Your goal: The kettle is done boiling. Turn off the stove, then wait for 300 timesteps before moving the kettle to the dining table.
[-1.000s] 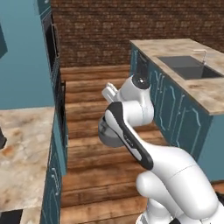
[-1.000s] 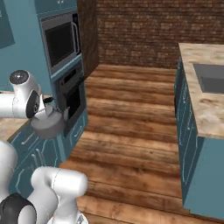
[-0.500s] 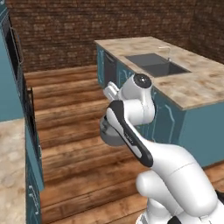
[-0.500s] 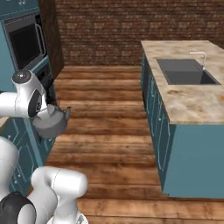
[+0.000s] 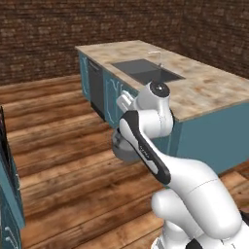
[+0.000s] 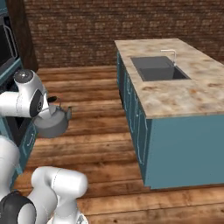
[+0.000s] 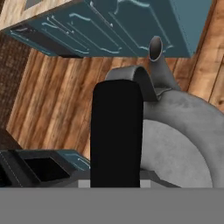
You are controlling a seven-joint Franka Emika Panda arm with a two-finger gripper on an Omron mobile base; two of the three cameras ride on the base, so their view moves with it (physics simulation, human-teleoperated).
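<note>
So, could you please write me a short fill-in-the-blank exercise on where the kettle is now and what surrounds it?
1. The gripper is shut on the kettle's black ____.
2. The kettle hangs in the air above the wooden ____.
3. The marbled counter on the teal island has a ____ set into it.
4. The far wall is made of ____.

Missing words: handle; floor; sink; brick
</note>
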